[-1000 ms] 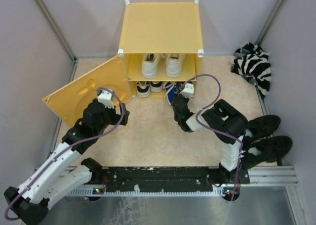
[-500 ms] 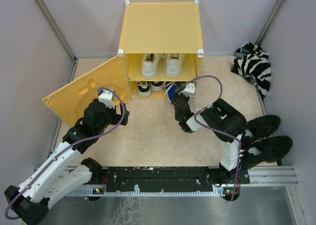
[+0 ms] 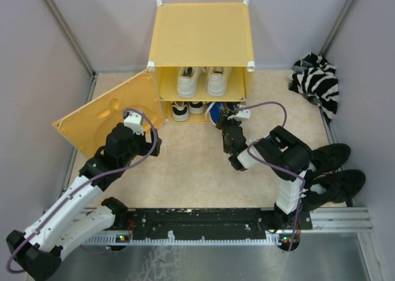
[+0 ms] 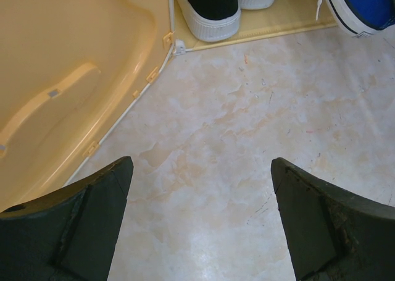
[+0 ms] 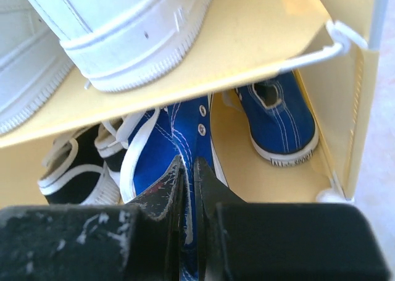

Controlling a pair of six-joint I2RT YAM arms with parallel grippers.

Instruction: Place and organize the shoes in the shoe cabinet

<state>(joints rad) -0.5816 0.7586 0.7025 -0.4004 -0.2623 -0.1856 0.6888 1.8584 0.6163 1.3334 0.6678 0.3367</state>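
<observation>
**Right pincer [image 3: 221, 120] closed on a blue shoe [image 3: 215, 111] at the shoe cabinet [image 3: 200, 34]**

From above, the right pincer reaches to the mouth of the cabinet's lower compartment. Its jaws are almost together on the blue shoe. Compared with one second before, the wrist has swung a little to the right, and the shoe now sits deeper inside. The left pincer [image 3: 153, 144] hangs wide open and holds nothing, beside the open door [image 3: 105, 111]; it has not moved. The white pair [image 3: 202, 80] stands on the upper shelf, and the black-and-white shoes [image 3: 185, 110] are at the lower left.

From the left wrist, the two fingers of the left pincer [image 4: 200, 163] stand far apart over the bare floor [image 4: 247, 139]. The door [image 4: 62, 58] is on the left, and a black-and-white shoe [image 4: 213, 6] and the blue shoe [image 4: 361, 3] are at the cabinet's edge [image 4: 271, 29].

From the right wrist, the right pincer [image 5: 189, 167] shows only a thin slit between its tips, with the blue shoe's [image 5: 163, 142] canvas in it. A second blue shoe [image 5: 281, 117] lies at the back right, and the black-and-white shoes [image 5: 74, 170] are on the left. The white pair [image 5: 123, 28] is above the shelf [image 5: 259, 28].
</observation>
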